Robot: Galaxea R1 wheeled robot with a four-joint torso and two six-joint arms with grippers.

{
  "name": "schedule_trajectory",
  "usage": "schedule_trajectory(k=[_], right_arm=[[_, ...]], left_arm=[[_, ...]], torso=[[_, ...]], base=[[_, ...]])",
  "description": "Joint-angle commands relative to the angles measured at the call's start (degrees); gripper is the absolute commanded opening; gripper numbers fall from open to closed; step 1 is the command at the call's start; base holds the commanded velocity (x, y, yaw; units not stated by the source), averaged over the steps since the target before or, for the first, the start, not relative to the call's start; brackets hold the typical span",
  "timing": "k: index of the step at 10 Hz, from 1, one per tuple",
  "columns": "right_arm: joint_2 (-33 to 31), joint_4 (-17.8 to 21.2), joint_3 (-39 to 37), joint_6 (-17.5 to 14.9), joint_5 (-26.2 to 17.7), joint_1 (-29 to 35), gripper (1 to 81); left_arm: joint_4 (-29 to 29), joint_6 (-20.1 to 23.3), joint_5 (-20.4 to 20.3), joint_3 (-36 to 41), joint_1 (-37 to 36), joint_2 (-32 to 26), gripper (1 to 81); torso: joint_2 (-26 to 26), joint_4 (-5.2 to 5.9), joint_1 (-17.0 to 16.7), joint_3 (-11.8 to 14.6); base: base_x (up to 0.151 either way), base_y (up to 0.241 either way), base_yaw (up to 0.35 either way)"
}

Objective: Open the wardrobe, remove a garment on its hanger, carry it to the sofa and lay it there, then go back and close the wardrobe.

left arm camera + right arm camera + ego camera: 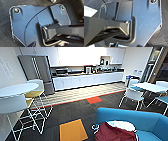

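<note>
The blue sofa [143, 120] is in the lower right of the head view, close in front of me. The maroon garment [112, 134] lies crumpled on its seat. A white sleeve [121, 125] is spread over the garment's top, and a striped cuff [95, 127] hangs at the sofa's near end. The hanger is hidden in the cloth. Both wrist views look down on my own dark plate [25, 25] and jointed bar [102, 27] over dark carpet.
White wire-legged stools and a round white table [17, 88] stand at the left. A steel fridge [37, 70] and a long white kitchen counter [87, 78] line the far wall. White chairs and a table [147, 87] are at the right. Dark carpet with an orange tile [72, 130] lies ahead.
</note>
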Motion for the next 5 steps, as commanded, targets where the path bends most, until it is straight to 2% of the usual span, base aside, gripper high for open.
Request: schedule_trajectory(k=[1, 5], right_arm=[[0.26, -0.18, 0.0, -0.18, -4.72, 1.6, 81.1], [0.43, -0.09, -0.09, -0.18, -5.52, 2.04, 81.1]], left_arm=[[0.62, 0.38, 2.08, 0.0, -2.07, 0.01, 81.1], [0.62, 0.38, 2.08, -0.09, -1.98, -0.52, 81.1]], torso=[[0.0, 0.0, 0.05, 0.0], [0.0, 0.0, 0.05, 0.02]], base=[[0.0, 0.0, 0.256], [0.0, 0.0, 0.258]])
